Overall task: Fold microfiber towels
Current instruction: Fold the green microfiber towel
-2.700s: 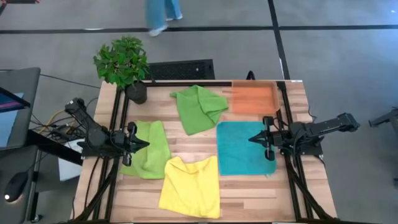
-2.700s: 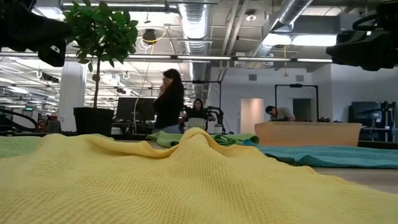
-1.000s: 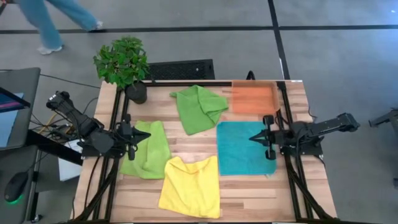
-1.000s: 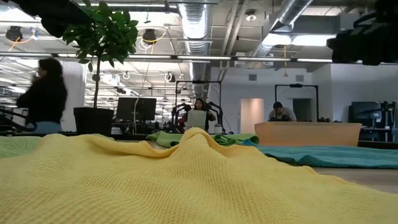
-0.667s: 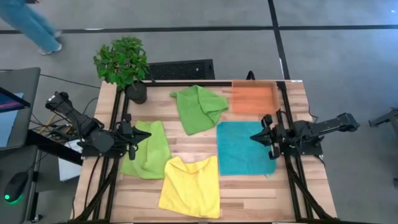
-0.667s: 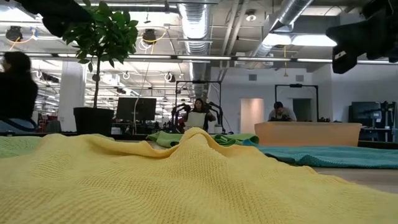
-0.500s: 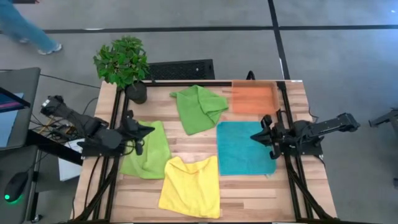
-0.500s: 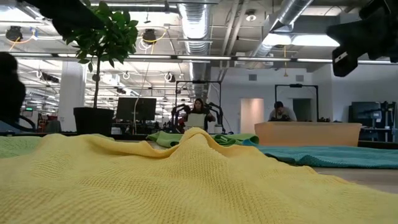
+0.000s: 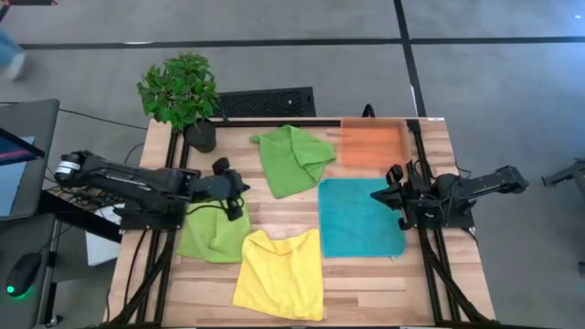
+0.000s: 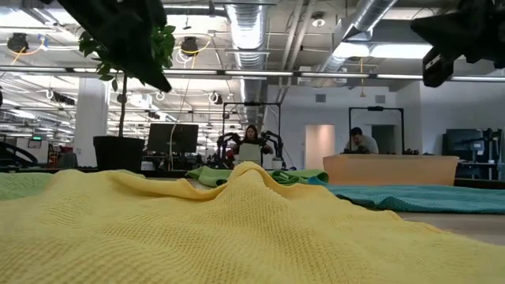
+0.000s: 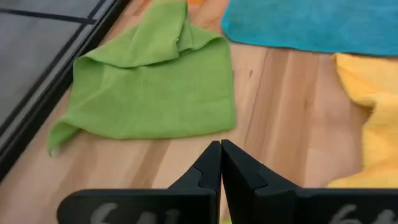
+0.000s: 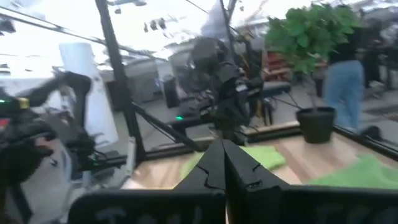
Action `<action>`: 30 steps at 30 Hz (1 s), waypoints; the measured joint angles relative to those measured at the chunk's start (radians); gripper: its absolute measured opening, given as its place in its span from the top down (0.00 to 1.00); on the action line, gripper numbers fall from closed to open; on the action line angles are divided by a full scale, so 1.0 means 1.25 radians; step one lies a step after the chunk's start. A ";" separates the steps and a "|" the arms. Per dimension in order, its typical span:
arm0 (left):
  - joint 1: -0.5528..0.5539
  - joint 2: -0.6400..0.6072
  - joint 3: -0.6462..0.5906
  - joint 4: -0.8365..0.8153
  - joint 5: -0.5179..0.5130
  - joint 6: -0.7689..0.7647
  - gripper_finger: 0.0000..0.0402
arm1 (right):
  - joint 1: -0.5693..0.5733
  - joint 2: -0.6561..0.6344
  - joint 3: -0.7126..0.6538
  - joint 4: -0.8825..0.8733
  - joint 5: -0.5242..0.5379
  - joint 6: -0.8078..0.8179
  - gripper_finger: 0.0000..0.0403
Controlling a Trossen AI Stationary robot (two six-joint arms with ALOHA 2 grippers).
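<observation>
Wooden worktop (image 9: pixel 366 279) carries four unfolded microfiber towels: teal towel (image 9: pixel 358 217) right, yellow towel (image 9: pixel 281 274) at front edge, two green towels (image 9: pixel 292 158) left and back. Clenched, empty left tool (image 9: pixel 235 193) reaches mid-worktop; right tool (image 9: pixel 391 196), clenched, waits at the right edge. Folding apparently unstarted.

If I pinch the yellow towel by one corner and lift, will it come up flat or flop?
Probably flop: the yellow towel already lies humped, with a soft ridge in the low view, so it likely drapes from any pinch point. Its knit surface looks grippy rather than slippery. It seems light, so it may drag across the table instead of peeling up cleanly.
</observation>
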 joint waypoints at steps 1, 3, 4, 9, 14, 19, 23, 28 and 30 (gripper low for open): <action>0.007 0.016 0.000 0.015 0.001 0.008 1.00 | 0.000 0.001 0.010 -0.024 0.018 0.000 0.98; 0.018 0.044 0.000 0.039 0.002 0.014 1.00 | 0.000 0.010 0.037 -0.086 0.054 0.000 0.98; 0.025 0.058 0.000 0.053 0.002 0.012 1.00 | 0.000 0.017 0.053 -0.120 0.071 0.000 0.98; 0.060 0.115 0.001 0.130 0.001 -0.035 1.00 | 0.000 0.071 0.130 -0.245 0.132 0.039 0.99; 0.082 0.177 0.001 0.164 0.037 -0.029 0.94 | 0.000 0.136 0.175 -0.284 0.133 0.040 0.98; 0.101 0.239 0.001 0.209 0.029 -0.054 0.81 | 0.000 0.182 0.199 -0.293 0.133 0.040 0.98; 0.110 0.289 0.001 0.219 0.035 -0.004 0.72 | 0.000 0.208 0.211 -0.311 0.133 0.040 0.98; 0.118 0.369 0.001 0.259 0.031 0.041 0.67 | 0.000 0.232 0.224 -0.317 0.133 0.041 0.97; 0.118 0.407 0.000 0.298 0.033 0.038 0.67 | 0.000 0.240 0.229 -0.318 0.133 0.041 0.97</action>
